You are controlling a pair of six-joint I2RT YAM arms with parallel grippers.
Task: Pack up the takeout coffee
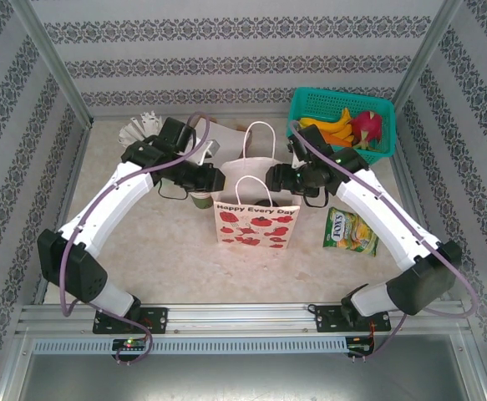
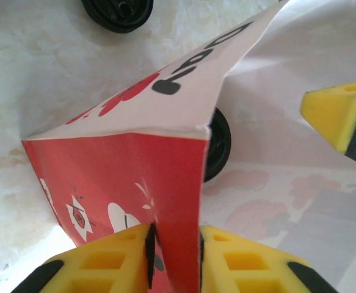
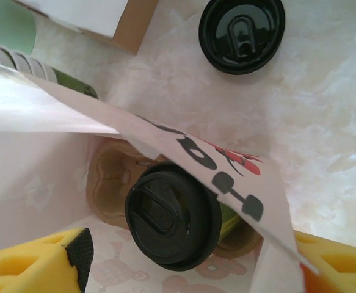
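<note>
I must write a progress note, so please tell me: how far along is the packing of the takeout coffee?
Done: one lidded cup sits in the carrier inside the bag. In hand: the left gripper and right gripper stand open astride the bag's rim. Left: a loose lid and a green cup are outside the bag, on the table.

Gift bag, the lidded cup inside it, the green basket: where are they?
gift bag [image 1: 256, 225], top view, printed front.
lidded cup [image 3: 173, 223], right wrist view, lid's middle.
green basket [image 1: 343, 94], top view, back rim.
</note>
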